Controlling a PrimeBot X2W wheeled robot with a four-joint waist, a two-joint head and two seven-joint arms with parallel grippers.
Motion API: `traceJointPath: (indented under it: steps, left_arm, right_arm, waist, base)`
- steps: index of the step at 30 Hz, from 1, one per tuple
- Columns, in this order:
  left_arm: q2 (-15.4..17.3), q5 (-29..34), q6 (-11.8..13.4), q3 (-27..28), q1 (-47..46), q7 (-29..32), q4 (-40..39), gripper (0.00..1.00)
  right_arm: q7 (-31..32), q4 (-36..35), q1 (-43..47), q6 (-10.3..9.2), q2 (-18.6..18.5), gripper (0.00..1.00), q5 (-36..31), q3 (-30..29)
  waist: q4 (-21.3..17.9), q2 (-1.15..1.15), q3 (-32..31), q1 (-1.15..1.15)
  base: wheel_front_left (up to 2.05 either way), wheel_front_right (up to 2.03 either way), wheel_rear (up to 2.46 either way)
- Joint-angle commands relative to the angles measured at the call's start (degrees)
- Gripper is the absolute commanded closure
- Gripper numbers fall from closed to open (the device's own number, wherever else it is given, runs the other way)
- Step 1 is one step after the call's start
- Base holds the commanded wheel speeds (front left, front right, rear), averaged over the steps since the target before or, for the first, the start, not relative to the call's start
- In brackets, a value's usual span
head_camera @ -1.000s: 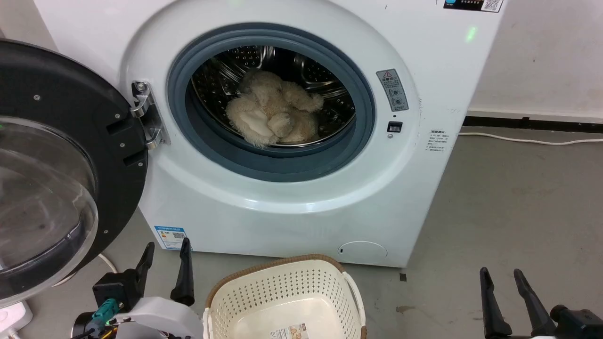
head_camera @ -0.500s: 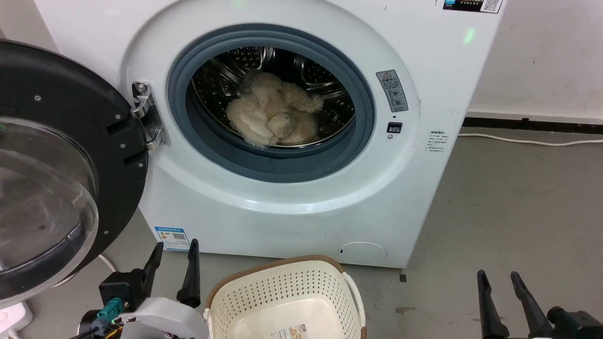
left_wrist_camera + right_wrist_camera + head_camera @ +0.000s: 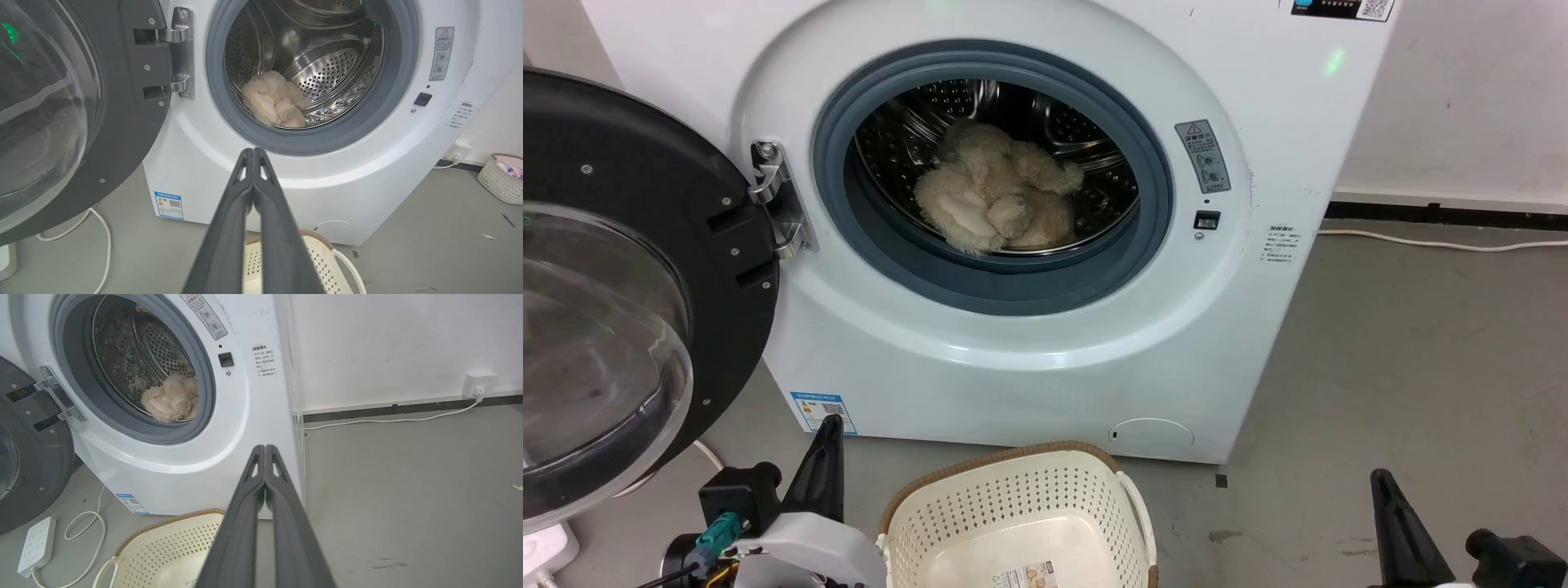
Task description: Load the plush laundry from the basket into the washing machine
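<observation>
Dark jaws together, upright, either side of basket [image 3: 1013,494]

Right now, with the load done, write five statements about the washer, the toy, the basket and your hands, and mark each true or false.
1. The plush laundry lies inside the drum of the washing machine. True.
2. The door is closed. False: it stands swung wide open.
3. The basket holds a second toy. False: no laundry is in it, and a sticker shows on its bottom.
4. The left hand and right hand are both shut, holding nothing. True.
5. The left hand is reaching into the drum. False: it is low, outside the machine, beside the basket.
</observation>
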Motion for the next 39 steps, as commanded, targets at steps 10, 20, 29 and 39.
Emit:
traceJointPath:
  steps: [10,20,29,39]
  left_arm:
    - [-1.6,3.5,-0.8,1.8,0.8,1.6,-1.8,1.00]
    - [-2.7,5.9,-1.3,3.1,1.2,2.7,-2.9,1.00]
    - [-3.6,7.9,-1.8,4.1,1.5,3.6,-3.8,1.00]
    - [-4.6,10.2,-2.3,5.2,1.9,4.5,-4.8,1.00]
  right_arm:
    - [1.6,-1.3,-0.9,-0.01,0.0,1.00,-2.1,0.4]
    - [2.8,-2.1,-1.4,-0.01,0.0,1.00,-3.3,0.7]
    - [3.8,-2.8,-1.8,-0.01,0.0,1.00,-4.3,0.9]
    - [5.0,-3.5,-2.3,-0.02,0.0,1.00,-5.5,1.2]
  waist:
    - [-0.1,0.00,0.1,0.00]
    - [-0.2,0.00,0.3,0.00]
    - [-0.3,0.00,0.4,0.00]
    - [-0.4,0.00,0.5,0.00]
  base:
    - [0.00,0.00,0.00]
    - [0.00,0.00,0.00]
    - [0.00,0.00,0.00]
    - [0.00,0.00,0.00]
